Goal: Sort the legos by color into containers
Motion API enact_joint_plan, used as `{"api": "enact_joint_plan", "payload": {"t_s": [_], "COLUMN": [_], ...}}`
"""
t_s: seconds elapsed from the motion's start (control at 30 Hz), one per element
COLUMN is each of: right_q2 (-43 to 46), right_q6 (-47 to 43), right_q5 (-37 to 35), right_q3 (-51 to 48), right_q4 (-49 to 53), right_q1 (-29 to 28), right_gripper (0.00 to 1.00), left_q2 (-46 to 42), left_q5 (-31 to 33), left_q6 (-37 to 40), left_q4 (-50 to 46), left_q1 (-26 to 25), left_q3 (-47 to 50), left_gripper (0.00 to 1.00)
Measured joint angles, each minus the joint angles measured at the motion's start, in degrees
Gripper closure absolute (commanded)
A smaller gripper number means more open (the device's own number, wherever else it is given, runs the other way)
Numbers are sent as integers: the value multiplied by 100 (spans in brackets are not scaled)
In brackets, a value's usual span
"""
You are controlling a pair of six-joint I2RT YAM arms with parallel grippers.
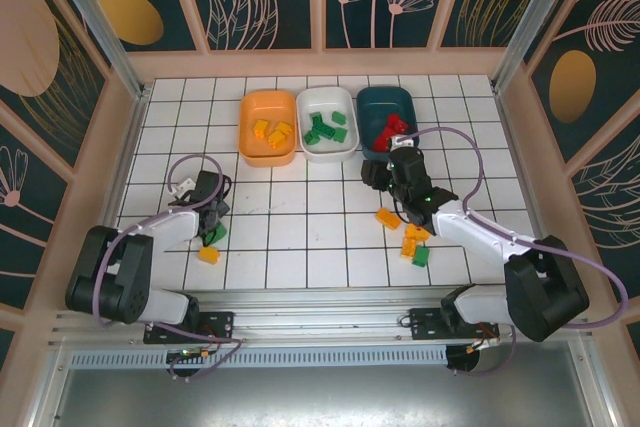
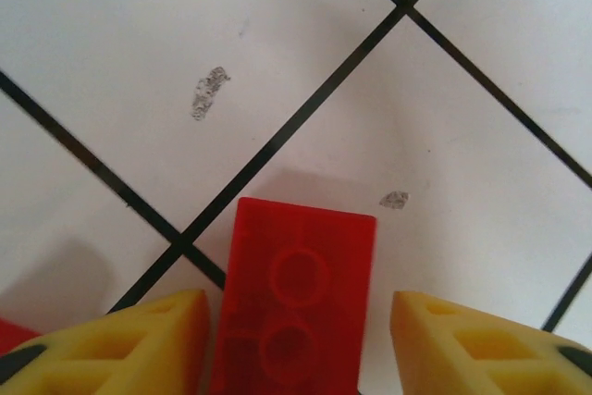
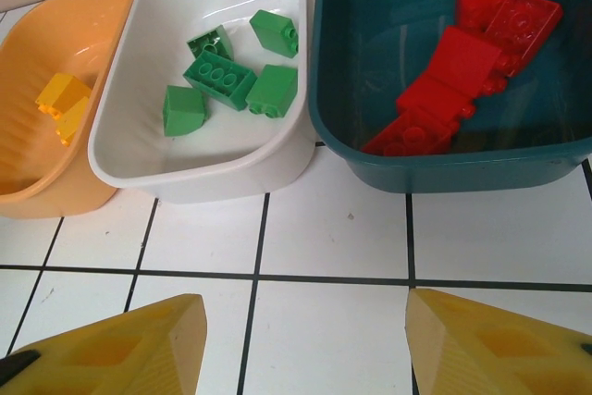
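Three shallow plastic tubs point(image 1: 328, 154) along the bench's point(image 1: 300, 217) far edge. Left tool point(image 2: 298, 302) spread astride a small red plastic brick point(image 2: 296, 265) toward the near-left corner, poised to pinch. Right tool point(image 3: 305, 321) spread, empty, facing the dark teal tub point(image 3: 444, 173) of reds.

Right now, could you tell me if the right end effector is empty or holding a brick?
Empty, open: bare tile shows between the yellow fingers of the right end effector.

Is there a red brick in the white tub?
No, the white tub holds only green bricks; the red bricks lie in the teal tub beside it.
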State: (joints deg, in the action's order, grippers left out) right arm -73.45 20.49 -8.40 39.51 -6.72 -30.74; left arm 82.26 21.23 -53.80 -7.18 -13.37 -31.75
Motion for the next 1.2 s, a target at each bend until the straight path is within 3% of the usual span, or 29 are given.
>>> {"api": "enact_joint_plan", "payload": {"t_s": [0.13, 0.27, 0.4, 0.53, 0.63, 0.77, 0.93, 1.2], "right_q2": [2, 42, 146, 162, 170, 229, 638, 1305], "right_q6": [0, 0, 4, 114, 295, 671, 1113, 1401], "right_q5": [33, 42, 7, -197, -286, -232, -269, -374], "right_q3": [-9, -28, -70, -98, -177, -483, -927, -1145], "right_q4": [-2, -2, -15, -22, -55, -85, -79, -173], "right_q1": [-2, 0, 0, 20, 175, 798, 1307, 1515], "right_gripper": [42, 42, 43, 45, 43, 41, 36, 34], "left_q2": [195, 382, 411, 372, 385, 745, 2052, 4426], "left_q5": [116, 66, -227, -487, -518, -767, -1486, -2894], "left_q6": [223, 448, 590, 699, 809, 1078, 1598, 2061], "left_q4": [50, 164, 299, 267, 168, 243, 481, 361], "left_q1": [35, 50, 66, -251, -894, -1655, -2264, -2568], "left_q3": [-83, -258, -321, -632, -1303, -2577, -4350, -6815], "left_gripper": [67, 86, 94, 98, 100, 100, 100, 100]}}
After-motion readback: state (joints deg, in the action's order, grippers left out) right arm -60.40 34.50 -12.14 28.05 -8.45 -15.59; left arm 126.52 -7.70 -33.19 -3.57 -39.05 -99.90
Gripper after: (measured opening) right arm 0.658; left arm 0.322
